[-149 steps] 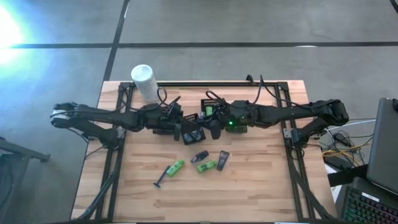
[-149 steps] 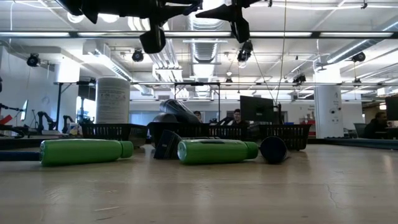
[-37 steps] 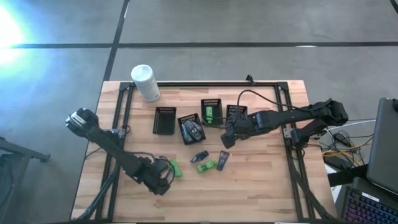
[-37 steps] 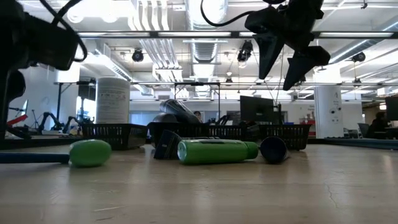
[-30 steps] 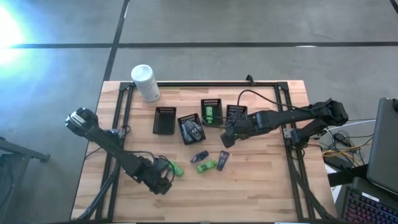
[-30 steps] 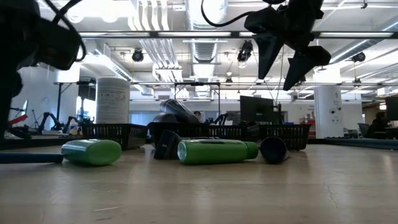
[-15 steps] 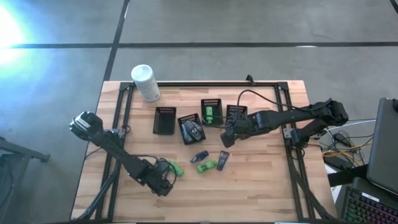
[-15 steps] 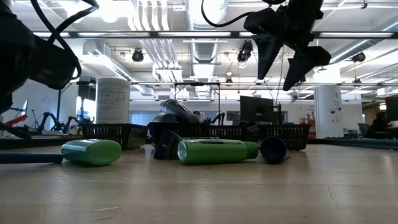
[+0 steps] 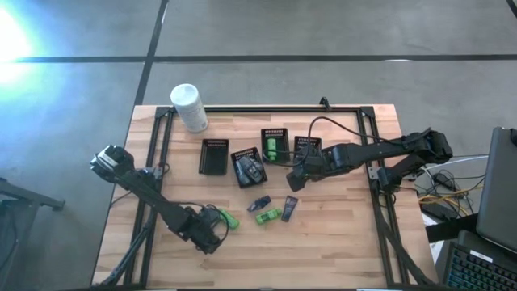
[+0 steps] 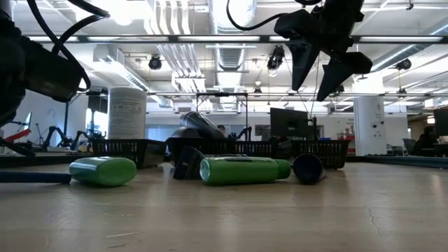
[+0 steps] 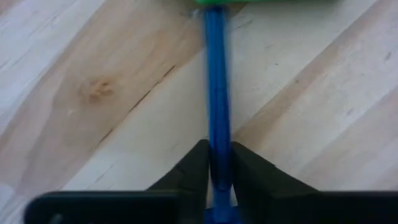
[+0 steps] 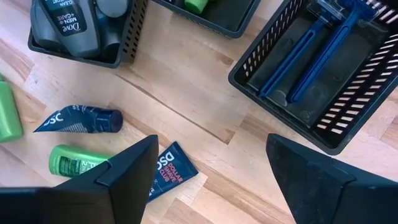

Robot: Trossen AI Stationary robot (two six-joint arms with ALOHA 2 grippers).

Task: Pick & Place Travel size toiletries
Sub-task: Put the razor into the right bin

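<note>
At the table's near left, my left gripper (image 9: 212, 234) points down and is shut on a thin blue razor (image 11: 216, 74) that lies flat on the wood. The razor's far end reaches a green bottle (image 9: 229, 218). A second green bottle (image 9: 268, 216) and two dark tubes (image 9: 259, 203) (image 9: 289, 207) lie loose at mid-table. My right gripper (image 12: 214, 180) hangs open above the table, touching nothing. It is beside the basket (image 9: 307, 149) that holds two blue razors (image 12: 311, 50). My left gripper pinches the razor's blue handle (image 11: 216, 146) between its two fingers, one on each long side. The fingers come from above, pointing down. The razor lies on the table, stretching away from the fingers toward the green bottle (image 11: 267, 2).
Several black slatted baskets stand in a row at mid-table: one empty (image 9: 214, 157), one with grey bottles (image 9: 248, 167), one with a green bottle (image 9: 274, 145). A large white canister (image 9: 189, 107) stands at the far left. Bare wood lies along the near edge.
My left gripper has sunk a long way toward the table beside the green bottle. That bottle turned slightly on the wood at the start and has lain still since.
</note>
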